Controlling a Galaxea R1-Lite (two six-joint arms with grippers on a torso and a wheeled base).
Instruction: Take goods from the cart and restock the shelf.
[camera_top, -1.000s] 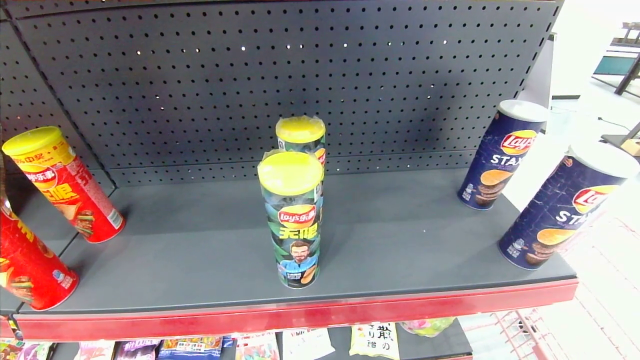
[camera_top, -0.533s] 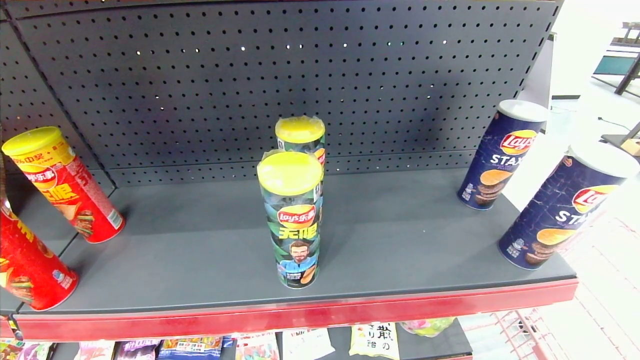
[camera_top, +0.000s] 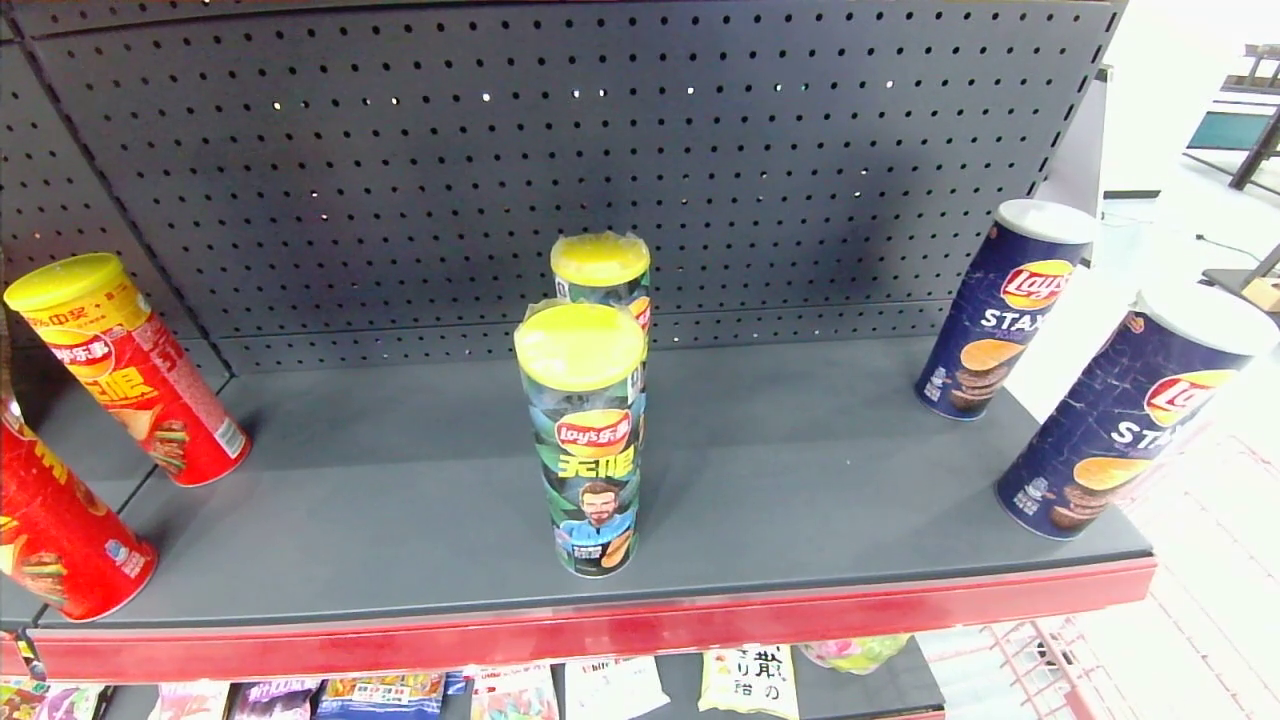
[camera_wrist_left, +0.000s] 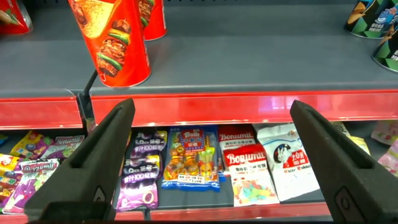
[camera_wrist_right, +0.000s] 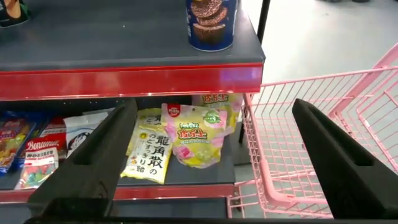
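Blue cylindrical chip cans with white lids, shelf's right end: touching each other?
Apart. Head view: rear blue can and front blue can stand separately, bare grey shelf visible between their bases.

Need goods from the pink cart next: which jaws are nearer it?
Right. Its jaws face the candy bags by the pink cart; the left jaws face candy bags nearer the red can at the shelf's other end.

Head view down onto the shelf; both wrist views lower, close, facing its front.
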